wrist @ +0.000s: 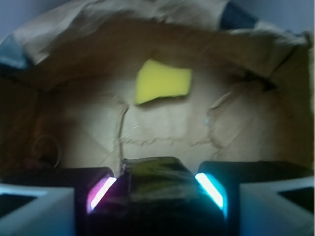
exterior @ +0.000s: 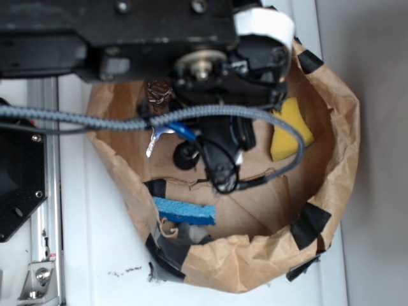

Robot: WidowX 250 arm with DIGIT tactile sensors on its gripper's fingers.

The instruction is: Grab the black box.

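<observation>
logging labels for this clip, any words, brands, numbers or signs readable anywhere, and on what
None can be read in either view.
The black box, between the fingers of the gripper: glossy, no print visible.
Yellow sponge, blue sponge, paper bag: plain.
The white tag on the arm: blank as far as the blur shows.

surface: white tabletop, running from the left of the frame across the bottom and up the right side
paper bag: brown, open-topped, with black tape patches on its rim; stands on the tabletop at centre and right
metal rail: silver, lying along the left edge
dark specks: scattered at lower left, just beside the bag
</observation>
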